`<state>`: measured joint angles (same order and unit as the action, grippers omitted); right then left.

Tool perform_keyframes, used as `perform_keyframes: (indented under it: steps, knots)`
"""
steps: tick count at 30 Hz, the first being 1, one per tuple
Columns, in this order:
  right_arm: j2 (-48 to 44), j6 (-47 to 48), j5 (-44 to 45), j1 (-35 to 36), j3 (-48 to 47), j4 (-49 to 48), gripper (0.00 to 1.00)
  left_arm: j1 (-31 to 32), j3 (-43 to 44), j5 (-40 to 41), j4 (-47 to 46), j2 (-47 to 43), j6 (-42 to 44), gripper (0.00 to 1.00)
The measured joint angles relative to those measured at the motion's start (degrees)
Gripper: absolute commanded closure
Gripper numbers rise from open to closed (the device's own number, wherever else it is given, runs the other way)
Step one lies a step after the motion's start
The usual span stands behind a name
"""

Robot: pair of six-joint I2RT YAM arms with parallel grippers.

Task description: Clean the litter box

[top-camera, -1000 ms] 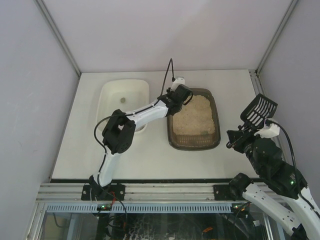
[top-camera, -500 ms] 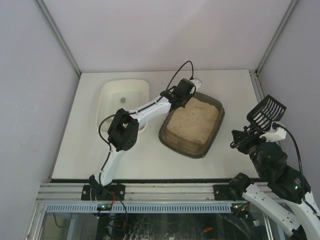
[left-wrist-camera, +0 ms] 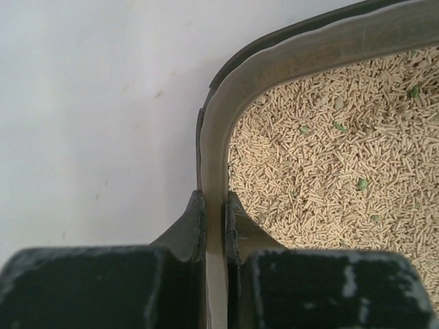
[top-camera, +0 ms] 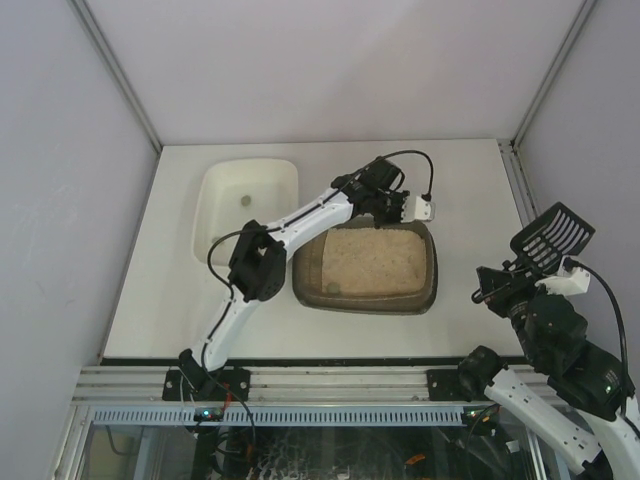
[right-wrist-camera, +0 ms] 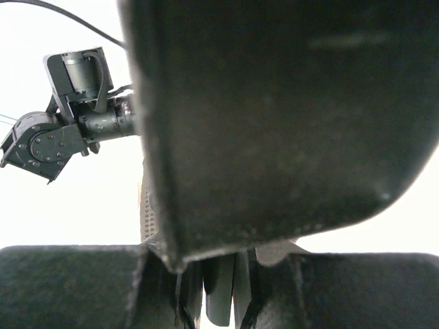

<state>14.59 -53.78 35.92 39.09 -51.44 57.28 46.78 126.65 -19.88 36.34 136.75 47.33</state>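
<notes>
The litter box, a dark brown tray of beige litter, lies crosswise on the table. My left gripper is shut on its far rim near the right corner. In the left wrist view the fingers pinch the rim, one outside and one in the litter, which holds a few green bits. My right gripper hovers off the table's right edge, shut on the handle of a black slotted scoop. The scoop's underside fills the right wrist view above the gripper.
A white tub sits at the back left, with a small dark bit inside. The left arm stretches across between tub and litter box. Grey walls close in the table on three sides.
My left gripper has shut on the rim and swung the litter box round from lengthwise to crosswise, toward the left. The right arm with the scoop has drifted right.
</notes>
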Motion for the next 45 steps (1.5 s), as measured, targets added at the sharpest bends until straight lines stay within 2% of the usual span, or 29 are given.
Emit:
perform_keyframes:
  steps: [3, 8, 21, 28, 45]
  knots:
    - [-0.8, -1.6, 0.6, 0.0, -0.1, 2.1, 1.00, 0.7, 1.7, -8.0, 4.0, 0.8, 7.7, 1.00]
    - [-2.6, -4.6, 1.8, 0.0, -0.9, 6.9, 1.00, 3.2, 3.0, -15.4, 9.6, 1.4, 22.6, 1.00]
    - [-4.6, -15.4, 6.3, 0.4, -6.3, 20.3, 1.00, 9.9, 3.5, -27.3, 26.1, 1.8, 59.0, 1.00]
    - [-4.6, -19.2, 7.8, 1.5, -6.4, 24.3, 1.00, 9.9, 8.2, -26.7, 34.1, 3.9, 66.5, 1.00]
    - [-4.6, -28.4, 12.2, 7.3, -6.4, 31.1, 1.00, 9.8, 8.8, -26.0, 36.2, 4.2, 69.0, 1.00]
